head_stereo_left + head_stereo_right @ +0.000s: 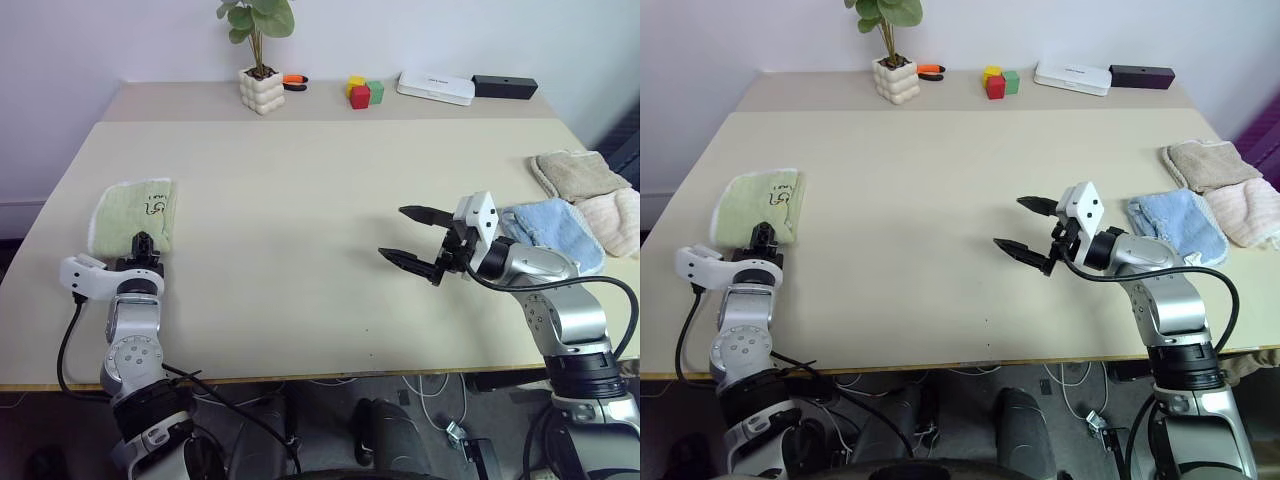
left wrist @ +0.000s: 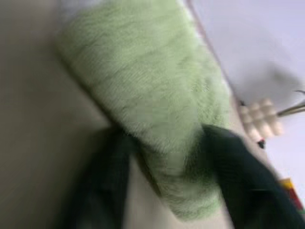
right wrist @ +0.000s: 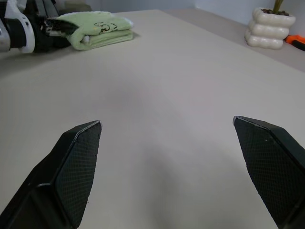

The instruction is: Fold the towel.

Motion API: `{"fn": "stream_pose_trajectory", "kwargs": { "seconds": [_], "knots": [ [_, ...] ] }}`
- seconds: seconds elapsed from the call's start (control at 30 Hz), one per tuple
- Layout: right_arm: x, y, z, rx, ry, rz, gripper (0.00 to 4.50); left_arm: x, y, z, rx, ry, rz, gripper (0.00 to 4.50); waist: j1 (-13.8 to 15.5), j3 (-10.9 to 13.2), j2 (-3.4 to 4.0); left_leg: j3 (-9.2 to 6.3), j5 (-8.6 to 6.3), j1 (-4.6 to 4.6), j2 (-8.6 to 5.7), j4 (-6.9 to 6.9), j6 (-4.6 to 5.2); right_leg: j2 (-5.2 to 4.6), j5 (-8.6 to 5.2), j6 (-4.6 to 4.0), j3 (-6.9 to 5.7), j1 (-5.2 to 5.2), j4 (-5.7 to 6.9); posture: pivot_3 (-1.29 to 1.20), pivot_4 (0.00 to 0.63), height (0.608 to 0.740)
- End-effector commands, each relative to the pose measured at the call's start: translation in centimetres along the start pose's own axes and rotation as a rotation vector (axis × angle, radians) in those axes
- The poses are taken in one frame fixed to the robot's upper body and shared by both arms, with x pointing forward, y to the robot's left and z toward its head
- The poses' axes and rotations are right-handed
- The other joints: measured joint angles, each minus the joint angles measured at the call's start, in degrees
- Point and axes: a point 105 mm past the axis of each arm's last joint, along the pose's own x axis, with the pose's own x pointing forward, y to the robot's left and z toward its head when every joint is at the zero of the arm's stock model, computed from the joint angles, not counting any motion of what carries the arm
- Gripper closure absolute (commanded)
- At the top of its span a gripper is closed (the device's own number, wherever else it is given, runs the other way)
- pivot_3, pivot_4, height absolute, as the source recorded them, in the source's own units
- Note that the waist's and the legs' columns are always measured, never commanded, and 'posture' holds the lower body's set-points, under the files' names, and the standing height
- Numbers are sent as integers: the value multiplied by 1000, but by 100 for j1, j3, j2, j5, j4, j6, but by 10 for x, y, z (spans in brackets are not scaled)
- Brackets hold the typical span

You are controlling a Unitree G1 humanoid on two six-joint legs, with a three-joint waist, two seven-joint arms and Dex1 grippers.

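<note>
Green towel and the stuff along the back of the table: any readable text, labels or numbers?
Green towel: dark printed mark on top, too small to read.
White box: faint marking on its top, too small to read.
Black box: no text visible.
Coloured blocks: no text visible.
Nothing else carries legible writing.

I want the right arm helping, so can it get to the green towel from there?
Probably yes: bare table lies between the open right gripper and the towel, though it's far across, by the left gripper.
</note>
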Motion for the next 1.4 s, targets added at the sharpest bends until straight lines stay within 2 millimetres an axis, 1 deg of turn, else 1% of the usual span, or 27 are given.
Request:
{"fn": "stream_pose_trajectory", "kwargs": {
  "seconds": [0.03,0.1,0.17,0.23,0.3,0.33,0.37,0.43,0.47,0.53,0.6,0.67,0.7,0.73,0.77,0.83,0.87,0.93,1.0,1.07,1.1,1.17,1.27,1.33,1.4],
  "knots": [
    [0,-5,10,-41,-36,-1,0,-9,2,-8,-56,28,22,39,-1,0,1,0,0,0,0,0,0,0,0,0,0,0,0,0,150,740],
    [1,-7,8,-42,-33,2,0,-24,4,-25,-142,93,64,39,-5,-3,5,1,-1,0,0,-1,1,0,0,0,1,0,-1,0,150,740],
    [1,-6,7,-41,-34,7,0,-40,1,-36,-159,152,68,39,-2,-3,6,2,-2,2,1,-1,4,-1,0,0,5,2,-3,0,150,740],
    [1,-7,5,-39,-34,10,0,-50,-3,-44,-155,209,56,39,17,-5,9,2,-2,3,1,-1,5,-2,-1,0,7,4,-3,0,150,740],
    [0,-8,3,-38,-30,7,0,-58,-4,-60,-125,309,62,39,22,-9,16,0,-2,16,0,-1,3,-1,-2,-2,6,14,-2,0,150,740],
    [1,-8,3,-39,-30,7,0,-62,-11,-71,-124,381,22,39,22,-13,22,-1,-9,24,0,-1,-8,-2,-2,-2,6,20,-3,0,150,740],
    [1,-9,3,-39,-30,7,0,-66,-21,-79,-115,434,-33,39,26,-17,29,-2,-11,27,0,0,-11,-2,-2,-2,6,18,-5,0,150,740],
    [-1,-10,4,-40,-30,3,0,-68,-44,-88,-61,493,-157,39,61,-18,37,-5,-13,30,0,0,-12,-6,-4,-3,5,8,-10,0,150,740],
    [-4,-12,4,-40,-28,-3,0,-67,-56,-92,-4,515,-220,39,86,-18,36,-6,-13,28,-1,0,-12,-8,-4,-3,5,6,-11,0,150,740],
    [-6,-16,5,-47,-27,-27,0,-58,-87,-90,172,510,-420,39,167,-12,28,-4,-14,26,-3,2,-11,-9,-3,-4,5,4,-12,0,150,740],
    [-11,-22,6,-62,-26,-57,0,-53,-115,-89,399,482,-620,39,155,-11,25,-3,-12,9,-9,6,-14,-3,0,-8,-4,-12,-11,0,150,740],
    [-16,-27,9,-67,-30,-80,0,-50,-134,-88,566,462,-790,39,141,-12,27,5,-12,3,-4,-2,-16,1,1,-9,-1,-12,-12,0,150,740],
    [-22,-32,9,-63,-28,-90,0,-51,-143,-91,609,459,-850,39,134,-12,28,11,-12,-3,-4,-9,-17,1,1,-9,1,-11,-12,0,150,740],
    [-23,-33,9,-69,-20,-98,0,-50,-151,-88,663,436,-932,39,135,-12,33,13,-11,-9,-3,-12,-18,1,1,-9,1,-18,-11,0,150,740],
    [-29,-36,8,-70,-10,-109,0,-52,-159,-92,709,426,-1002,39,131,-11,34,16,-9,-12,-4,-16,-18,1,1,-8,1,-21,-12,0,150,740],
    [-37,-38,9,-75,0,-129,0,-51,-167,-89,786,393,-1118,39,134,-11,33,19,2,-16,-4,-20,-12,2,2,-7,1,-27,-11,0,150,740],
    [-40,-38,11,-87,7,-142,0,-52,-165,-85,771,422,-1176,39,132,-11,34,25,6,-17,-3,-21,-19,6,2,-6,0,-27,-11,0,150,740],
    [-49,-32,17,-94,23,-153,0,-42,-145,-73,861,435,-1228,39,113,-10,35,26,5,-19,4,-22,-21,12,2,-6,0,-32,-10,0,150,740],
    [-58,-29,22,-93,36,-157,0,-33,-133,-68,923,444,-1242,39,82,-7,41,19,4,-18,11,-29,-22,16,1,-7,0,-40,-6,0,150,740],
    [-63,-26,25,-88,41,-161,0,-27,-129,-65,943,437,-1257,39,77,-6,40,14,4,-18,12,-28,-22,15,0,-8,0,-40,-6,0,150,740],
    [-66,-23,23,-86,54,-162,0,-27,-128,-64,947,435,-1290,39,74,-5,38,13,3,-18,13,-25,-22,15,0,-9,0,-38,-8,0,150,740],
    [-68,-17,20,-76,73,-165,0,-36,-129,-63,906,457,-1373,39,96,-5,35,9,-7,-22,18,-19,-31,12,0,-9,0,-37,-12,0,150,740],
    [-65,-18,23,-76,66,-166,0,-60,-129,-66,839,542,-1495,39,83,-4,36,11,-11,-31,32,-14,-26,9,0,-9,0,-39,-16,0,150,740],
    [-61,-19,26,-76,56,-158,0,-66,-127,-66,838,556,-1520,39,37,-4,37,11,-11,-34,32,-12,-23,8,0,-9,1,-40,-16,0,150,740],
    [-56,-19,27,-74,51,-136,0,-67,-125,-65,848,549,-1514,39,15,-4,37,10,-5,-33,34,-12,-14,9,0,-9,0,-40,-14,0,150,740]
  ]
}}
